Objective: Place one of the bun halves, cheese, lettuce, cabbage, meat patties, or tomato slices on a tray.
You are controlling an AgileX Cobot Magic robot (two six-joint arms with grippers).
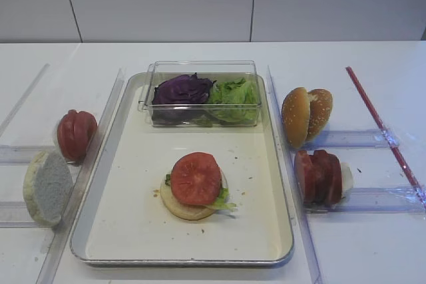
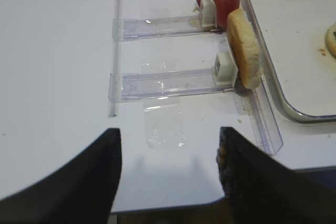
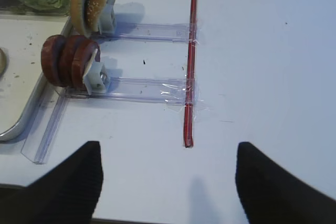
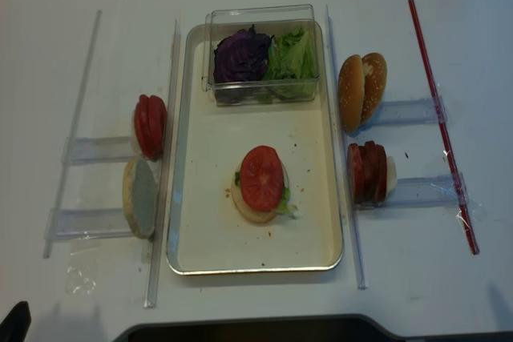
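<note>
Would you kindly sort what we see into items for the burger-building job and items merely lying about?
Job items: tray, bun halves, meat patties, tomato slices, lettuce, cabbage.
Lying about: red rod, clear rails, clear box.

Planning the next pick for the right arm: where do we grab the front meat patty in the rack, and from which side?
Grip the endmost meat patty across its flat faces, near the top edge, coming from above. The patties stand on edge in the clear rail, packed face to face with a white pusher block behind, so only the upper rims are free. The right tool is open.
</note>
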